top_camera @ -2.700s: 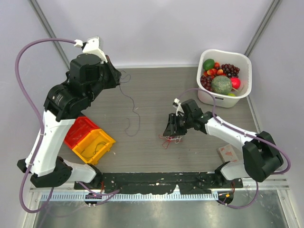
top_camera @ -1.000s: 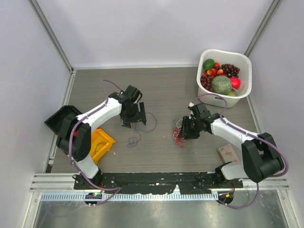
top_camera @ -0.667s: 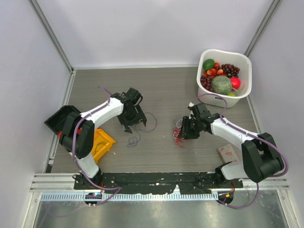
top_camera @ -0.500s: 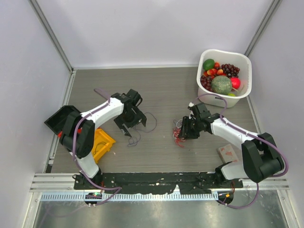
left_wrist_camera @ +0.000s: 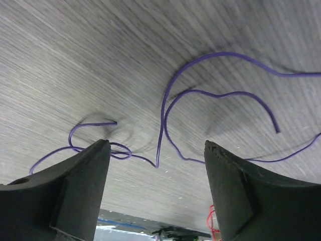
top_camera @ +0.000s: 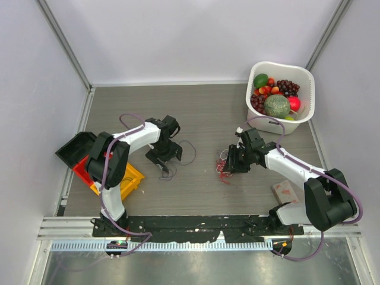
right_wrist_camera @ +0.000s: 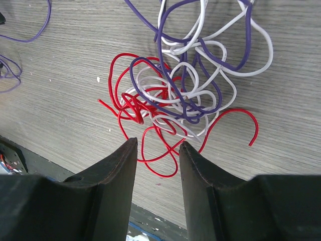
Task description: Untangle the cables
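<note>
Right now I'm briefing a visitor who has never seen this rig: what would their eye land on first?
Most likely the knot of red, white and purple cables on the table, just ahead of the open right gripper. Next comes the white basket of bright fruit at the far right corner. After that, the single purple wire lying loose under the open left gripper.

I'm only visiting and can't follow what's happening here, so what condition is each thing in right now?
left gripper: open, empty, low over the purple wire.
right gripper: open, empty, just above the wire tangle.
purple wire: on its own, lying loose.
wire tangle: red, white and purple strands knotted together.
white basket: full of fruit.
</note>
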`<state>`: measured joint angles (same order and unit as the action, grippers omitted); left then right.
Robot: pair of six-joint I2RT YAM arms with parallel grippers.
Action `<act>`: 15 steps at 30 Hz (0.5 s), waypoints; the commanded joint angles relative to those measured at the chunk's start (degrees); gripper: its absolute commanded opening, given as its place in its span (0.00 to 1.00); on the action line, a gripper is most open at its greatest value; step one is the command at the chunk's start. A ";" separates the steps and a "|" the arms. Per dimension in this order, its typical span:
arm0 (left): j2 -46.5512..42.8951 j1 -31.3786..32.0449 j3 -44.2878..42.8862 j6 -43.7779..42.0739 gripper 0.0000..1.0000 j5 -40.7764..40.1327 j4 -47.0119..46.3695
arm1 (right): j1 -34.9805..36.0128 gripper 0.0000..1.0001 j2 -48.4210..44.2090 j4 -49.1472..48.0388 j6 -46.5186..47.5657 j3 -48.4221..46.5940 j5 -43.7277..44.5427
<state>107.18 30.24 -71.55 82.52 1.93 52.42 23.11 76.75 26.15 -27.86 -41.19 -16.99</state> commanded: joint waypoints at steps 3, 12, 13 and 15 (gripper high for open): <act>-1.96 -0.27 2.37 2.90 0.56 -4.48 -4.34 | -0.17 0.44 -1.69 0.04 1.05 0.14 0.12; -7.59 -0.97 10.46 1.42 0.05 -4.22 -13.48 | -0.17 0.44 -1.34 -0.31 0.88 0.14 -0.41; -8.20 -0.97 10.99 1.07 0.00 -4.48 -13.84 | -0.17 0.44 -1.34 -0.40 0.87 0.06 -0.41; -9.96 -1.15 11.95 0.63 0.00 -4.66 -14.36 | -0.17 0.44 -1.51 -0.31 0.96 0.23 -0.41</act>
<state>100.57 29.69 -61.63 84.07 -0.30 42.83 23.11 76.75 26.24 -27.35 -41.12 -17.06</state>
